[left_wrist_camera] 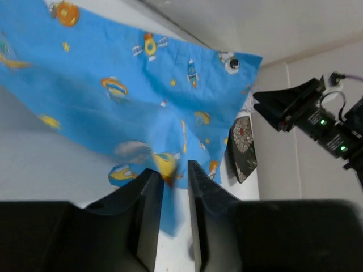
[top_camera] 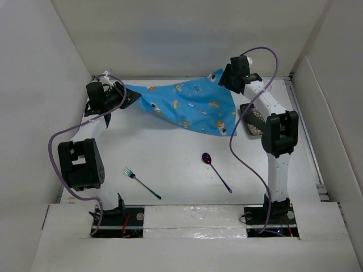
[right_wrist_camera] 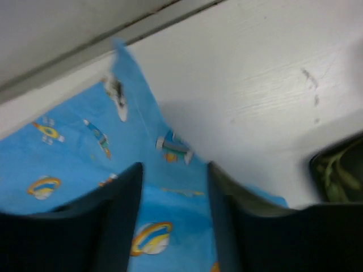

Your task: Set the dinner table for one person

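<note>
- The step in hand is judged to be the spreading of the mat, which is bunched and creased along the far side of the surface.
- The left gripper is partly open at the mat's left edge, with no cloth pinched between its parted fingers.
- The right gripper is held over the mat's far right corner with its jaws apart. No cloth is seen clamped there.
- A firm pinch with both grippers is advised before any pull, so that the cloth is tensioned from both ends rather than dragged from one.
- The mat is best drawn taut between the two grippers and lowered level, so that folds are not trapped beneath it.
- A landing place toward the middle is suggested, kept clear of the fork and spoon, which lie nearer the arms.
- The dark patterned dish, just beside the mat's right end, should not be swept by the cloth.
- The surface is seen as a large, flat, matte white rectangle. It stretches from the arm bases to the far wall and is closed in by white panels on the left and right.
- It is plain and unmarked apart from a few faint scuffs near the right gripper.
</note>
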Motion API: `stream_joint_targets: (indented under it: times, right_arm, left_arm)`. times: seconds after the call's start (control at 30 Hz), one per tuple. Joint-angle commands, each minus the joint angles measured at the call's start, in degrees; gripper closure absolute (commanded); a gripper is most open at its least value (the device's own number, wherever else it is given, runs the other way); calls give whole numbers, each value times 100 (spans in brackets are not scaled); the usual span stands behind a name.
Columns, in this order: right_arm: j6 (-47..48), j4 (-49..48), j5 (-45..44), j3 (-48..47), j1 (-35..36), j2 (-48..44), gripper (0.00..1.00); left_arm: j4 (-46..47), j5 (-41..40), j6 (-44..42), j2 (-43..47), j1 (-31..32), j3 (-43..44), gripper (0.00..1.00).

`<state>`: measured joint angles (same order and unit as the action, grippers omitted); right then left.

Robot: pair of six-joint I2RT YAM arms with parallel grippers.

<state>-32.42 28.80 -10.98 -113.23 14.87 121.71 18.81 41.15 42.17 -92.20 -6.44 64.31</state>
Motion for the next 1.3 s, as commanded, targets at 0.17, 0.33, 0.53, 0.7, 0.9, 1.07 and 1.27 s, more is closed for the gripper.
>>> stream_joint_targets:
  times: [0.17, 0.33, 0.53, 0.7, 0.9, 1.07, 1.27]
  right_arm:
    - [307, 698, 175, 412, -178, -409, 29]
    - [-114, -250, 229, 2694, -125, -1930, 99]
    - [-510, -410, 263, 4352, -178, -3170, 77]
    - [-554, -366, 728, 4941, -546, -3119, 51]
    - [-537, -375, 976, 4969, -732, -2627, 47]
    - [-686, -234, 703, 4741, -679, -2100, 47]
    - [-906, 335, 466, 3969, -626, -1362, 56]
  left_arm:
    - [-1036, -1034, -1061, 61, -481, -217, 40]
    - [-2297, -2993, -1720, 791, -113, -253, 50]
    - [-3111, -4555, -1774, 1152, 187, -788, 49]
    - [-3287, -4150, -1800, 731, 187, -938, 49]
    - [-3428, -3728, -1879, 290, 256, -613, 48]
    - [-3498, -4323, -1923, 431, 257, -946, 46]
    - [-3480, -4588, -1897, 125, 257, -1079, 46]
